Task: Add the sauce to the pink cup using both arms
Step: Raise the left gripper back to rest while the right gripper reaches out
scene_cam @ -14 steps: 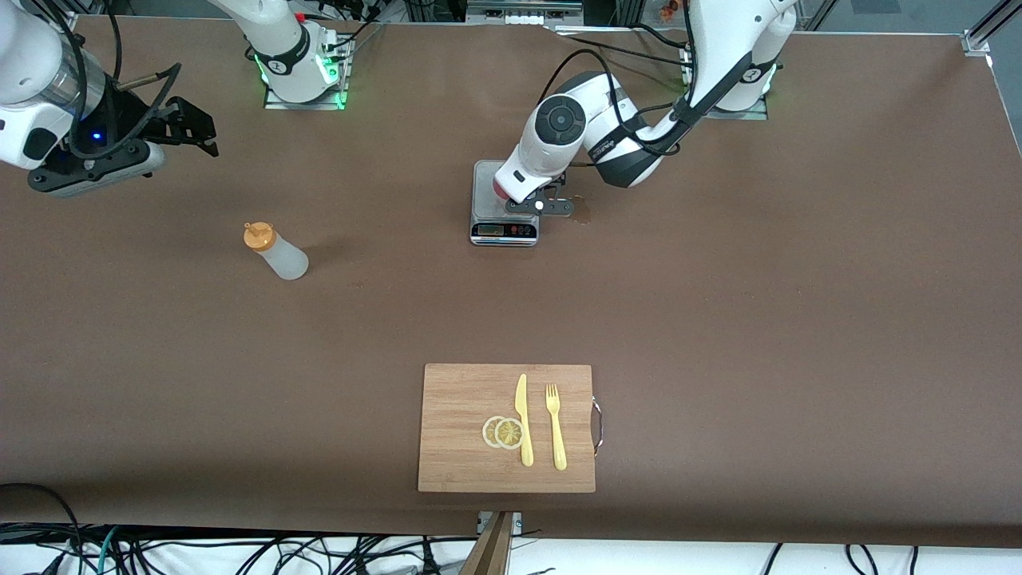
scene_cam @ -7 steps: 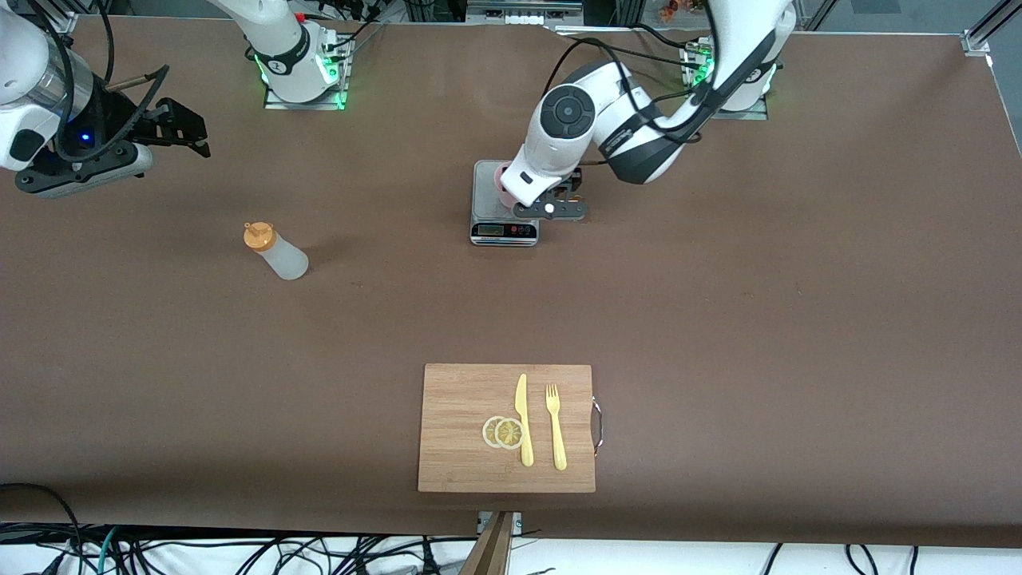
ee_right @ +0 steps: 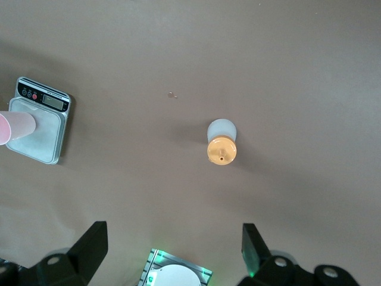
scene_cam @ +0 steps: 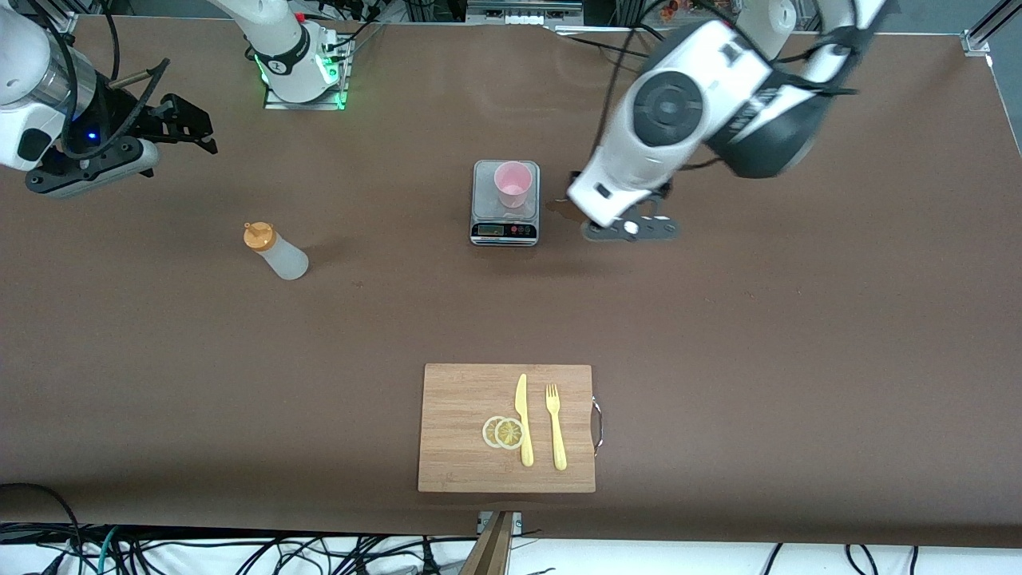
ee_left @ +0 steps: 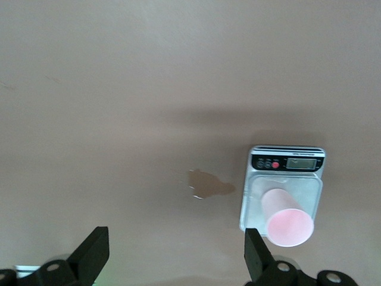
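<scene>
The pink cup stands upright on a small silver scale, free of both grippers. In the left wrist view the pink cup sits just off to one side of my left gripper, which hangs open and empty over bare table beside the scale. The sauce bottle, translucent with an orange cap, stands alone toward the right arm's end. My right gripper is up in the air over bare table at that end, open and empty. Its wrist view looks down on the sauce bottle.
A small wet stain marks the table beside the scale. A wooden cutting board with a yellow knife, a yellow fork and lemon slices lies near the front camera. The right arm's base glows green.
My left gripper opened, let go of the pink cup on the scale, then rose and drew away toward the left arm's end. The right arm barely moved.
</scene>
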Controlling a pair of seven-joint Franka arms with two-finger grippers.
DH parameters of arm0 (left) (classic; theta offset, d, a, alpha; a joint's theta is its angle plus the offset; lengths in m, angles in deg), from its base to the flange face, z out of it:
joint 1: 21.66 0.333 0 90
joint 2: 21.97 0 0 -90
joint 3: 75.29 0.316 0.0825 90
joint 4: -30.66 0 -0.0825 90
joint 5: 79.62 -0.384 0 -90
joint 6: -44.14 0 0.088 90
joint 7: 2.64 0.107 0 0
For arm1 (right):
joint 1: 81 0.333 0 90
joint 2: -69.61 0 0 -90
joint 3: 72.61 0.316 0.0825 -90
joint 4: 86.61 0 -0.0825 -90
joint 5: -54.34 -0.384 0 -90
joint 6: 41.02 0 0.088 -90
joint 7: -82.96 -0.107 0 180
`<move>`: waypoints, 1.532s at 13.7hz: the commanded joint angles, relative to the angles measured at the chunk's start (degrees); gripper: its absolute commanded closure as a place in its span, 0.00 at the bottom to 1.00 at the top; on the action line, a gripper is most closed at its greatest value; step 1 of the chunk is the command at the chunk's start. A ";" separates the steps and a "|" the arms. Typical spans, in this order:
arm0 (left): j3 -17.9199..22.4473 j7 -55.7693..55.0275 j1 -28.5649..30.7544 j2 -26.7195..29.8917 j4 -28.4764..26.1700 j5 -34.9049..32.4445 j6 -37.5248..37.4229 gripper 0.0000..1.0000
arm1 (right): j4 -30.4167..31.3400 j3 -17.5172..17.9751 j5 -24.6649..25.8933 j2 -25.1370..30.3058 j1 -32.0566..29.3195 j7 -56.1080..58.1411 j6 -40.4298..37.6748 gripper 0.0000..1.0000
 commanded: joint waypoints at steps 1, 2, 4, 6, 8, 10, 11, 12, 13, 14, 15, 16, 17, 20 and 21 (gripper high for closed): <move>-0.47 8.93 5.72 -0.91 4.16 -0.60 -3.37 0.00 | -0.02 -0.03 -0.85 0.33 -0.34 1.42 -0.77 0.00; -0.55 12.53 7.40 -0.91 5.48 -0.60 -3.37 0.00 | -0.11 -0.03 -0.85 0.33 -0.34 2.12 -0.77 0.00; -0.38 17.29 10.38 -0.73 7.07 -0.77 -4.24 0.00 | -0.28 -0.03 -0.93 0.33 -0.34 2.66 -0.77 0.00; 0.93 24.30 12.51 1.54 7.16 -0.60 -5.12 0.00 | -0.28 -0.73 -1.11 0.33 -0.43 6.15 -1.73 0.00; 11.34 33.44 8.06 7.58 4.80 -0.42 -4.95 0.00 | -0.46 -2.48 -2.51 0.24 -0.17 8.79 -2.35 0.00; 21.37 36.81 3.31 11.47 3.13 3.07 -5.04 0.00 | -0.46 -2.49 -2.69 -0.02 -0.17 11.09 -2.53 0.00; 26.99 36.91 0.50 13.66 0.85 4.75 -4.69 0.00 | -0.37 -2.49 -2.69 -0.02 -0.17 11.79 -2.79 0.00; 32.35 36.74 -2.75 15.77 -1.95 5.55 -4.08 0.00 | -0.11 -2.49 -2.78 -0.02 -0.17 13.36 -3.05 0.00; 35.71 36.91 -4.52 17.53 -4.94 5.56 -1.46 0.00 | 0.41 -2.67 -3.65 0.06 -0.26 14.60 -2.97 0.00; 36.53 36.91 -4.62 19.90 -8.62 5.56 1.61 0.00 | 1.29 -2.76 -4.35 0.50 -0.69 16.35 -2.97 0.00; 36.97 37.00 -4.54 22.80 -11.71 5.47 3.38 0.00 | 2.34 -3.02 -4.36 1.11 -1.30 19.24 -3.05 0.00; 37.06 36.91 -4.54 24.56 -13.04 5.56 3.75 0.00 | 2.44 -3.11 -4.45 1.12 -1.49 21.53 -3.05 0.00; 37.06 36.82 -4.97 24.76 -12.62 5.38 3.31 0.00 | 2.53 -3.19 -5.06 0.77 -2.01 23.73 -2.79 0.00; 36.71 38.13 -4.36 22.83 -10.07 4.77 1.82 0.00 | 4.72 -3.81 -11.90 -0.99 -7.97 38.46 -2.44 0.00; 36.80 39.79 -4.36 22.39 -9.63 4.77 1.82 0.00 | 5.16 -4.16 -13.57 -1.43 -9.47 43.65 -2.44 0.00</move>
